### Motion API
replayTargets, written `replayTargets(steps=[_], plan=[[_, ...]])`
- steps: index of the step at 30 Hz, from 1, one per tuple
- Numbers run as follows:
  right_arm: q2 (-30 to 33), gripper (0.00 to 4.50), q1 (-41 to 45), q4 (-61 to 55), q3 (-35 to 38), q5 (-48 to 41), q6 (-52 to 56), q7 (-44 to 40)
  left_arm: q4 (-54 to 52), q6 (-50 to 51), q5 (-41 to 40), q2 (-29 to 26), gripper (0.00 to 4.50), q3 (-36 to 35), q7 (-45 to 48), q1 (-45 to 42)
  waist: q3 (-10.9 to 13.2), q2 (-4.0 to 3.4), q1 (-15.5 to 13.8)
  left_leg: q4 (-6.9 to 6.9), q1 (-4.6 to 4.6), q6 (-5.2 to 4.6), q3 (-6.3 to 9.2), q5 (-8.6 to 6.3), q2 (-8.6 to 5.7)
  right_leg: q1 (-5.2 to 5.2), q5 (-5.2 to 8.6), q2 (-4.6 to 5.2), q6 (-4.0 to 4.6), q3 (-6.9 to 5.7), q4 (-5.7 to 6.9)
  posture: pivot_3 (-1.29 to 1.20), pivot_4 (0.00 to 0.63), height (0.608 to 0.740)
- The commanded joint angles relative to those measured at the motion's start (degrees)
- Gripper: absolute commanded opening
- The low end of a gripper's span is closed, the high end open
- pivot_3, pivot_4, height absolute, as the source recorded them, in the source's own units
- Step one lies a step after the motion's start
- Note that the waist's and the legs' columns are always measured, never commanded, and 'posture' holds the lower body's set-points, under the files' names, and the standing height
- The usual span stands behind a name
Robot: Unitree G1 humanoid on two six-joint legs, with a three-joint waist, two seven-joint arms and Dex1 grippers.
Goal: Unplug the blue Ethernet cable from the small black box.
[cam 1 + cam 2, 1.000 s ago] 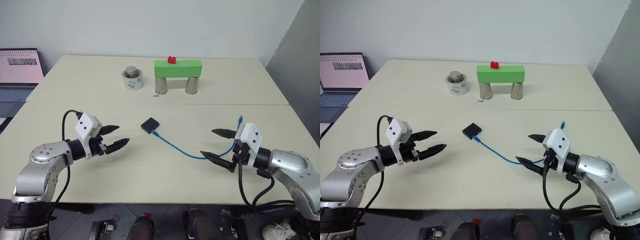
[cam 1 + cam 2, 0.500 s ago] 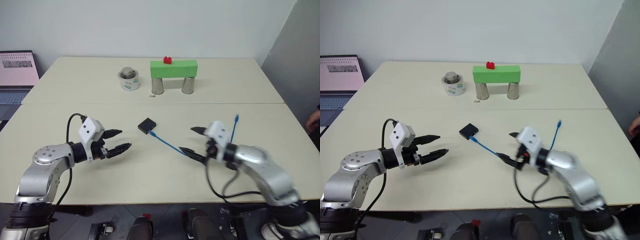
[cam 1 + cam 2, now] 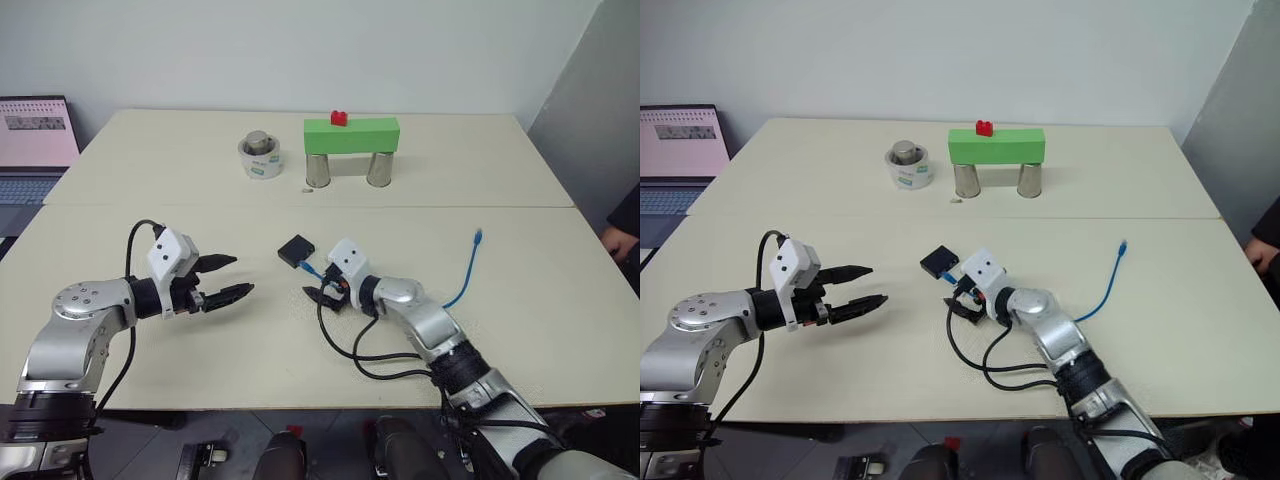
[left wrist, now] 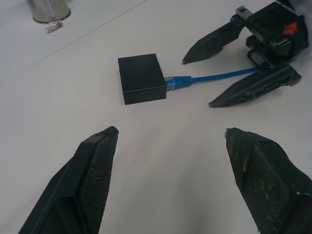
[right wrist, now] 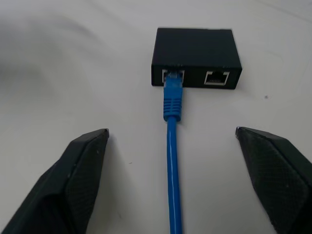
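Right gripper (image 5: 171,180) released, astride the blue Ethernet cable (image 5: 173,161); small black box (image 5: 196,57) dead ahead along the cord; left gripper (image 3: 228,278) released, farther off.

Head stereo pair looks forward-down over my arms at surface (image 3: 300,370). Both wrist cams sit low, close, facing small black box (image 5: 196,57) from opposite sides.

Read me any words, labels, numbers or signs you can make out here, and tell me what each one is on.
No text can be read.
White tub: a green label, too small to read.
Laptop screen: rows of content, too blurred to read.
Black box: no marking shows.
Blue cable: no print shows.
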State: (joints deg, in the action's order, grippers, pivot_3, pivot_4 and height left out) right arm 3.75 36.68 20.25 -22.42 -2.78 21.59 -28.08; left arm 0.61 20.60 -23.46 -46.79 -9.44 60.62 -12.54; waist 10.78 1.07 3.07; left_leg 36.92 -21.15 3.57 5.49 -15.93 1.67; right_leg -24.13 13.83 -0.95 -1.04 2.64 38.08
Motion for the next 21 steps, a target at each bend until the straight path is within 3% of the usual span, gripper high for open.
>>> replayTargets(steps=[1,9,14,21], plan=[[-0.1,3.29,0.3,1.6,0.9,1.2,-1.0,-0.5,-1.8,-1.4,0.2,-0.1,3.74,-0.7,-0.3,0.2,0.0,0.0,0.0,0.0,0.01,0.0,0.01,0.0,0.0,0.0,0.0,0.0,0.0,-0.01,0.02,0.0,0.15,0.74],[2.1,1.31,-1.5,-2.3,1.9,2.1,0.8,-2.1,-0.9,-2.5,1.0,1.1,3.74,0.7,-0.9,-1.0,0.0,0.0,-0.1,0.02,0.07,0.0,0.01,0.0,0.0,0.05,0.0,-0.01,0.0,0.0,0.07,0.0,0.15,0.74],[8.9,0.14,-7.4,-13.8,2.9,1.7,4.4,-5.3,-1.3,-1.4,-0.4,2.4,3.74,1.5,0.2,-2.4,0.0,0.0,-0.7,0.03,0.03,0.0,0.02,0.0,-0.03,0.06,0.0,0.01,-0.01,-0.01,0.04,0.0,0.15,0.74],[25.6,0.05,-18.8,-35.7,8.6,-2.8,13.7,-13.5,-3.8,0.5,-1.5,3.1,3.74,4.0,2.5,-1.5,0.0,0.0,-1.4,0.04,-0.06,-0.01,0.05,0.0,-0.1,0.05,0.01,0.05,-0.02,-0.03,-0.03,0.0,0.15,0.74]])
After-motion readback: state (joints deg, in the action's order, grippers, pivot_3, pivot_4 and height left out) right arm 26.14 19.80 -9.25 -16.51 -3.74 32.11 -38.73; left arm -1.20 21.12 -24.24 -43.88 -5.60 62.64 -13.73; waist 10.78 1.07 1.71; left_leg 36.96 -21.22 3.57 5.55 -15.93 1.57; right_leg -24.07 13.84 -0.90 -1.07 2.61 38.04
